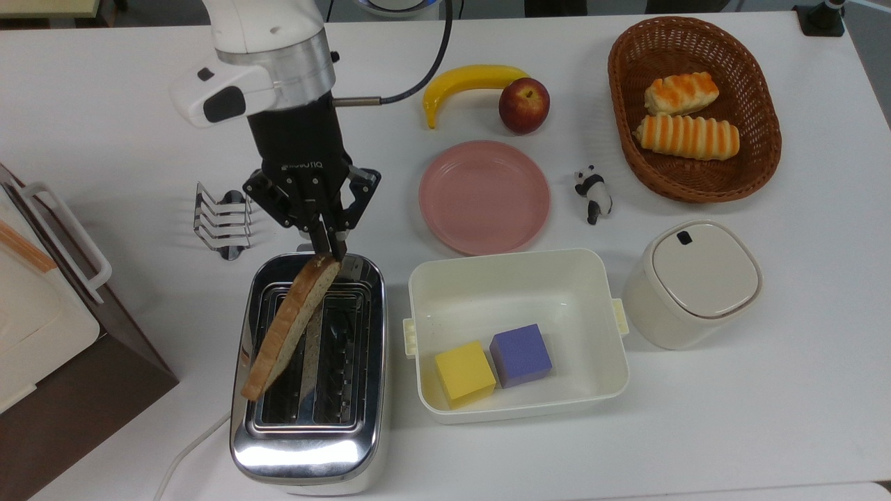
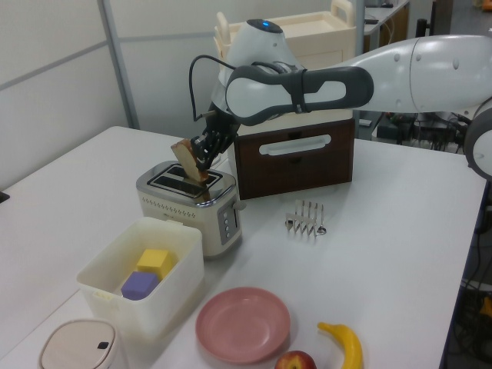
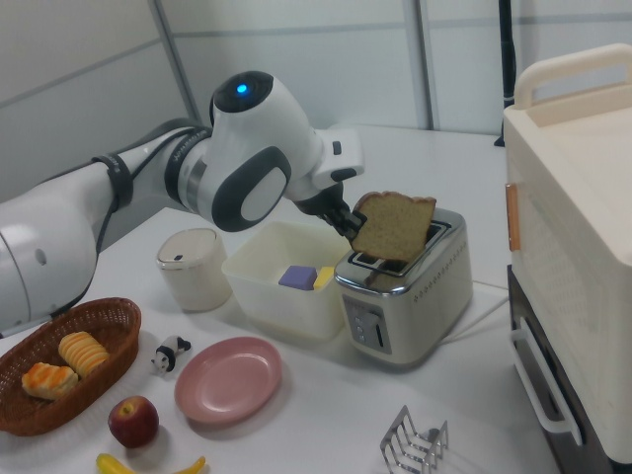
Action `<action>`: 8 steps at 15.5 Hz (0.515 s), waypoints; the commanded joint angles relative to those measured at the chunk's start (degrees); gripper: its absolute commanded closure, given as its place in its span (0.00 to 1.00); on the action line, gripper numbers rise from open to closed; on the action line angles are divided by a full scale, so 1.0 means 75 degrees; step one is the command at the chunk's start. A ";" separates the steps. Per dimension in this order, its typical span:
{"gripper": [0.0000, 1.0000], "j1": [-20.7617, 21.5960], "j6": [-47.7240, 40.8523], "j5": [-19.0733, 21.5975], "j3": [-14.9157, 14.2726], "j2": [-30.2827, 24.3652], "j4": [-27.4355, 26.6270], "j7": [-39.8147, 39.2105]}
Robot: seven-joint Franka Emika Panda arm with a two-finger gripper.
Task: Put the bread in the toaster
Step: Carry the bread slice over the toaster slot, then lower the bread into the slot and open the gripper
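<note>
My end effector (image 1: 330,252) pinches the bread (image 1: 289,325) by one corner, tilted above the toaster (image 1: 310,445) slots. I see two rolls (image 1: 686,136) in the basket (image 1: 623,104), and yellow (image 1: 464,372) and purple (image 1: 521,354) cubes in the tub (image 1: 515,268).

Both slots of the toaster (image 1: 310,362) lie open from above; the wire rack (image 1: 221,220) and tub flank it closely on the worktop (image 1: 766,390)

Arm reaches over the toaster (image 1: 310,376); gripper (image 1: 328,252) points down above its rear end, fingers clamped on the bread (image 1: 289,327).
</note>
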 commanded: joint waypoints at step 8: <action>0.85 0.0009 -0.0260 0.0091 -0.0052 -0.0269 -0.0167 -0.0087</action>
